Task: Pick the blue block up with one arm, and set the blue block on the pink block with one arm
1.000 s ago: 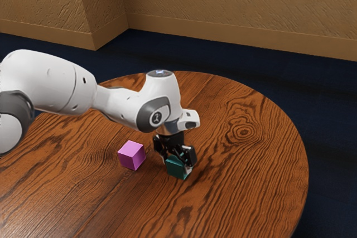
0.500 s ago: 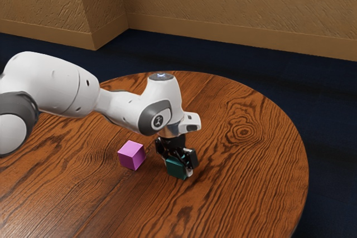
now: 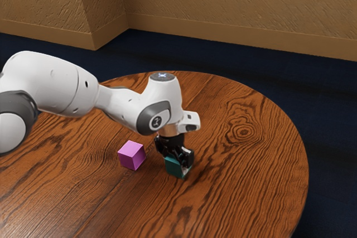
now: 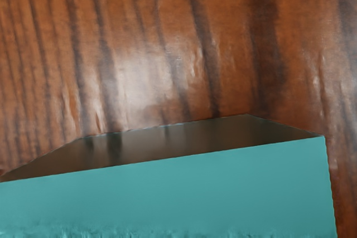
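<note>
While the blue block [image 3: 176, 169], which renders as a teal green, sits flat on the round wooden table [image 3: 245, 193], the first half of the task is only partly done. The block lies near the pink block [image 3: 131, 155], on the exterior view's right of it, with a strip of bare wood between the two. It has not been lifted. In the wrist view its broad teal top is right under the hand, and its shadow falls on the grain just past it.

The gripper [image 3: 178, 159] is down over the block. Its black fingers stand against two opposite sides, and I judge it clamped on the block rather than merely straddling it. The grasp looks made, then. What is left is the lift, the short carry across to the pink block, the lowering onto its top face and the release.

The pink block itself stands free with nothing on it, square on the wood.

Behind it, the white arm [image 3: 83, 96] comes in from the exterior view's left and bends down at the wrist. Beyond the pink block and the table's far rim are a dark blue carpet [image 3: 279, 71] and a tan textured wall [image 3: 234, 4].

As for writing, I can read none. Neither block carries a label. The grey disc on the arm's joint has a small pale mark, too small to make out.
</note>
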You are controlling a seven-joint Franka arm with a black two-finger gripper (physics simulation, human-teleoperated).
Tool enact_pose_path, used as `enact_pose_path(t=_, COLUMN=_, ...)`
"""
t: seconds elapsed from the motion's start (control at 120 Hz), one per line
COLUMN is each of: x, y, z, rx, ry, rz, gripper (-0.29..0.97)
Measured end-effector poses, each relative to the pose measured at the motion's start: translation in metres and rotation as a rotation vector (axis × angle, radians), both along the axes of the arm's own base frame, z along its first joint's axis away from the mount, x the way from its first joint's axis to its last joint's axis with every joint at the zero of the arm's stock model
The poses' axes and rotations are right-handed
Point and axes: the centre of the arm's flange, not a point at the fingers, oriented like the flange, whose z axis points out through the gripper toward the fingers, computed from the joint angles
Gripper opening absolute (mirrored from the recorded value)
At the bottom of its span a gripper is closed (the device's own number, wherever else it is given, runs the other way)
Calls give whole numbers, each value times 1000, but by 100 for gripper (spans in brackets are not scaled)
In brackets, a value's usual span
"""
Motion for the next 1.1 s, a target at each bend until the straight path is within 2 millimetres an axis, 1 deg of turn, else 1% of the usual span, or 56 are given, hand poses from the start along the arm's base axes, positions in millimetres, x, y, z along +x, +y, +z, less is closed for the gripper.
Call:
enact_pose_path(t=0.092, x=0, y=1, z=1, rx=3, ry=-2, rz=16, gripper=39)
enact_pose_path(t=0.142, x=1, y=0, z=6, rx=4, ry=-11, rz=24, gripper=35)
enact_pose_path(t=0.2, x=0, y=-1, z=26, rx=3, ry=-41, rz=29, gripper=32)
enact_pose_path(t=0.275, x=-4, y=2, z=58, rx=3, ry=-86, rz=42, gripper=29)
enact_pose_path(t=0.317, x=-10, y=19, z=77, rx=4, ry=-108, rz=71, gripper=27)
enact_pose_path(t=0.367, x=-18, y=48, z=97, rx=8, ry=-128, rz=124, gripper=25)
enact_pose_path(t=0.408, x=-23, y=72, z=108, rx=12, ry=-138, rz=168, gripper=25)
enact_pose_path(t=0.442, x=-26, y=91, z=112, rx=17, ry=-141, rz=202, gripper=25)
enact_pose_path(t=0.5, x=-34, y=118, z=111, rx=27, ry=-130, rz=254, gripper=24)
enact_pose_path(t=0.558, x=-47, y=137, z=110, rx=34, ry=-117, rz=295, gripper=24)
enact_pose_path(t=0.617, x=-61, y=153, z=108, rx=40, ry=-104, rz=330, gripper=24)
enact_pose_path(t=0.692, x=-67, y=165, z=106, rx=46, ry=-96, rz=361, gripper=24)
enact_pose_path(t=0.783, x=-69, y=170, z=105, rx=57, ry=-92, rz=364, gripper=24)
enact_pose_path(t=0.925, x=-68, y=169, z=102, rx=64, ry=-87, rz=333, gripper=24)
enact_pose_path(t=1.1, x=-60, y=168, z=97, rx=83, ry=-87, rz=271, gripper=24)
